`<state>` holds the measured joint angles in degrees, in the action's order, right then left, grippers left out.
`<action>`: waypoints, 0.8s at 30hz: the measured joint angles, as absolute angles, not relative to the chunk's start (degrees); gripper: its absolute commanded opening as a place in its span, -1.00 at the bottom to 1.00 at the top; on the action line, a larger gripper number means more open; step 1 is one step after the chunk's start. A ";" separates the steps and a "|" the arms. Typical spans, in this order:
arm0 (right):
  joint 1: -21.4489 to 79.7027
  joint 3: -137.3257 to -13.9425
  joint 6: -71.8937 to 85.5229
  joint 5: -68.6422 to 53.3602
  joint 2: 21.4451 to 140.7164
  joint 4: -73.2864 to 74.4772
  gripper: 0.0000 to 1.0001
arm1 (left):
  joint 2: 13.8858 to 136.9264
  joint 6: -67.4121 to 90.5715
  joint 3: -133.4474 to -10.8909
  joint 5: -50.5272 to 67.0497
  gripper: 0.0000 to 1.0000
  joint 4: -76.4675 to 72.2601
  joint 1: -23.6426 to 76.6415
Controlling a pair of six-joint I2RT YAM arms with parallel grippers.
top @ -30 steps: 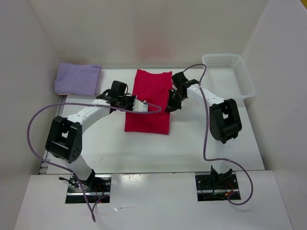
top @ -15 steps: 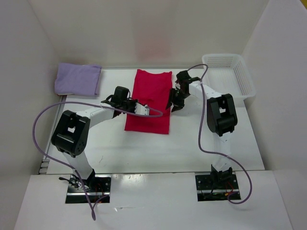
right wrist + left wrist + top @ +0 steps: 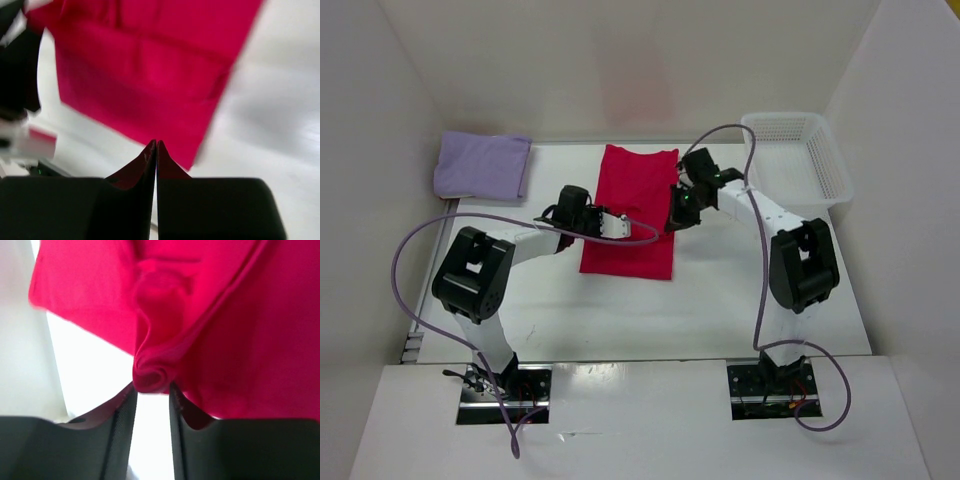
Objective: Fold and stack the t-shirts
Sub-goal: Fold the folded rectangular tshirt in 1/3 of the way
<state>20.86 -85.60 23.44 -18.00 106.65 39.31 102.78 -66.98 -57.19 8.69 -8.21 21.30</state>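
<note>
A red t-shirt (image 3: 630, 205) lies folded into a long strip mid-table. A lavender t-shirt (image 3: 482, 165) lies folded at the back left. My left gripper (image 3: 617, 226) is at the red shirt's left edge. In the left wrist view it (image 3: 152, 387) is open, its jaws a little apart, with a bunched fold of the red t-shirt (image 3: 152, 371) right at the tips. My right gripper (image 3: 680, 214) hovers at the shirt's right edge. In the right wrist view it (image 3: 156, 143) is shut, tips touching, nothing visible between them, and the red t-shirt (image 3: 150, 65) lies beyond.
A white mesh basket (image 3: 798, 158) stands at the back right corner. White walls close the table on the left, back and right. Purple cables loop from both arms over the near half of the table.
My left jaws have parted from a shut grip on the red fold. The right gripper opened briefly and is shut again; its arm has swung a little outward.
</note>
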 measured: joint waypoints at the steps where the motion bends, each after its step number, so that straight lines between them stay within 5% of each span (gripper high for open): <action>1: 22.79 -83.77 23.77 -18.04 105.41 38.54 -0.94 | 102.85 -65.65 -57.28 7.70 -0.17 -8.80 21.30; 10: 30.15 -79.18 26.57 -19.68 107.85 35.42 -0.99 | 112.09 -52.03 -71.55 -0.97 0.05 -3.36 20.88; 24: 32.05 -85.95 27.18 -16.97 116.57 33.85 -0.99 | 107.55 -39.05 -70.91 -0.14 0.15 9.67 17.21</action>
